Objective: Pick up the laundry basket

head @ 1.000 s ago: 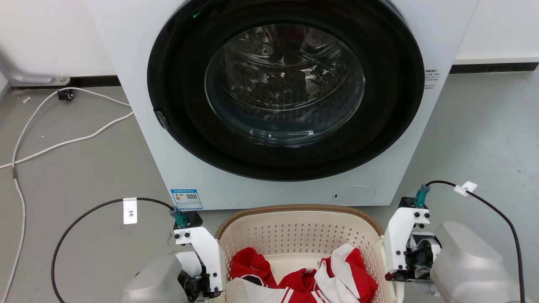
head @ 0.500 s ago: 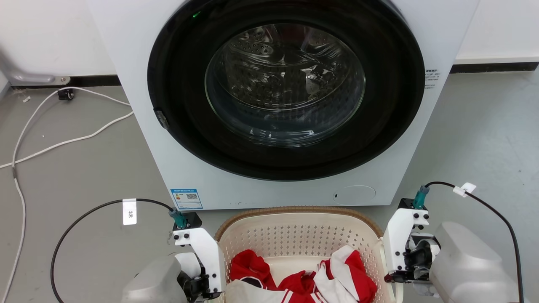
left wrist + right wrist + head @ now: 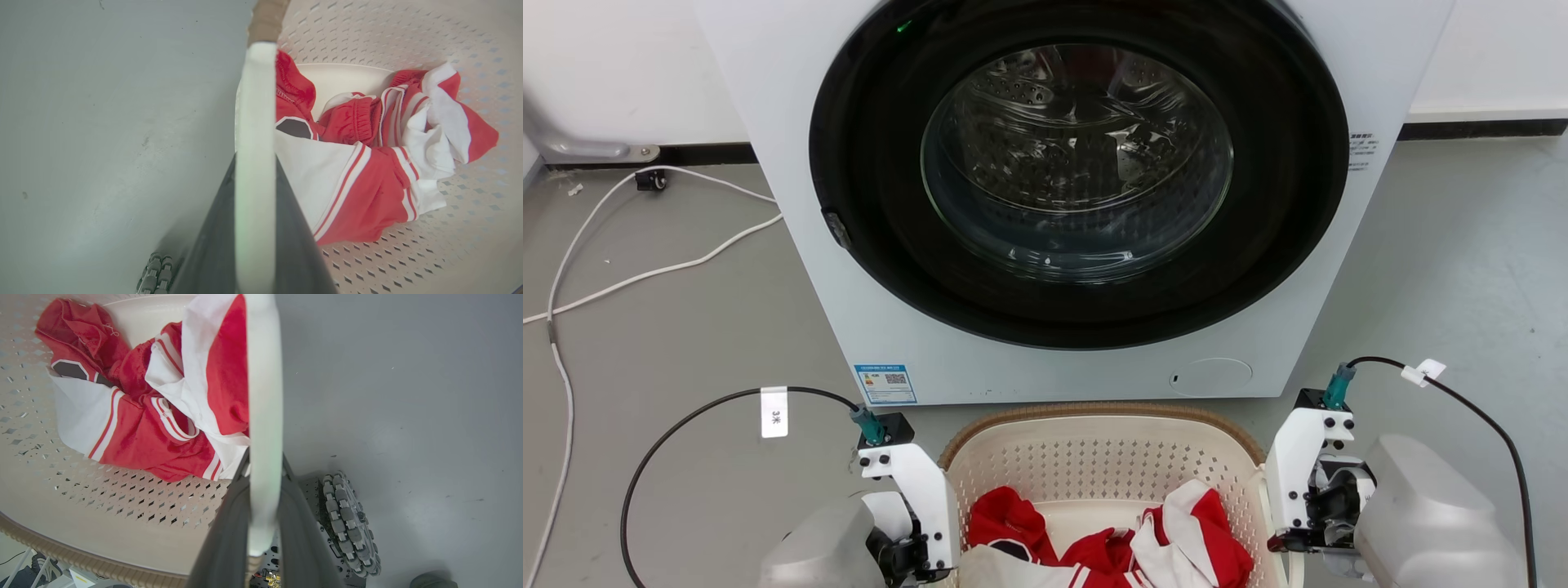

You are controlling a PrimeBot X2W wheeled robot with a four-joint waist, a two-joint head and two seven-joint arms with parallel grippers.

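Laundry basket (image 3: 1094, 457) edged away from washing machine, grey floor (image 3: 686, 327), left end effector (image 3: 255, 163) and right end effector (image 3: 264, 465) pinching handles (image 3: 255, 94)

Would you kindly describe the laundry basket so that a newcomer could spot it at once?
Find the big white washing machine with its round dark door. Directly in front of it is the laundry basket. It alone is cream, perforated and brown-rimmed, holding red-and-white clothes.

Bright even light; glare on door glass (image 3: 1076, 163).
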